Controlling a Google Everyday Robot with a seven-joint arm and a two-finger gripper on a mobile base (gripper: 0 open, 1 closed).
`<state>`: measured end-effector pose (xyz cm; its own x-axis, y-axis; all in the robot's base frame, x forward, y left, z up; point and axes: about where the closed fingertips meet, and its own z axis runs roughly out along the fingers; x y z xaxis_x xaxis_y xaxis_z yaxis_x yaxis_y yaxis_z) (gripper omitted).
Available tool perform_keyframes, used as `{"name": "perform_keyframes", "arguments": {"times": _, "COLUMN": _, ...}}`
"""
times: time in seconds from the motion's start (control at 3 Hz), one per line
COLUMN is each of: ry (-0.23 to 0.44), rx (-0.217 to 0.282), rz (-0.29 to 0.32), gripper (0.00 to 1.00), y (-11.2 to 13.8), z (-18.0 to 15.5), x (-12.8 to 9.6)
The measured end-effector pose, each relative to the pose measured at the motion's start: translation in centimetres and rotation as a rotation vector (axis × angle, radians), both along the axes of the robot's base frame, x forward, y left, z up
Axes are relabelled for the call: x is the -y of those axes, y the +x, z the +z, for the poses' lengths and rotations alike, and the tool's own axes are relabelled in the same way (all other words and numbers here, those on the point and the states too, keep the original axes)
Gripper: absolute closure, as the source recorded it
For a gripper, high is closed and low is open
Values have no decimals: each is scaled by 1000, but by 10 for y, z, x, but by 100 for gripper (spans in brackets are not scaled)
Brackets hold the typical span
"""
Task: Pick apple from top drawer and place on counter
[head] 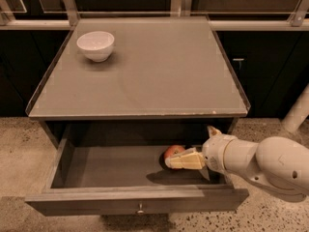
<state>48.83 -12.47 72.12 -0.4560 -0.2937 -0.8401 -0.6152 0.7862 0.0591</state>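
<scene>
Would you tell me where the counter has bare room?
All of the counter right of and before the white bowl at its far-left corner. Crowded only at the right of the top drawer: gripper at the apple.

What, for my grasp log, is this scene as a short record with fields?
top drawer: pulled open
apple: on the drawer floor, right of centre
gripper: inside the drawer, reaching in from the right, at the apple
counter: bears a white bowl at back left; apple not on it yet
</scene>
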Motion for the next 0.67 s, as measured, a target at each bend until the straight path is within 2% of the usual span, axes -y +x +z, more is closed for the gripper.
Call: {"name": "perform_keyframes", "arguments": {"times": 0.67, "ry": -59, "rx": -58, "rz": 50, "gripper": 0, "y": 4, "z": -41, "x": -25}}
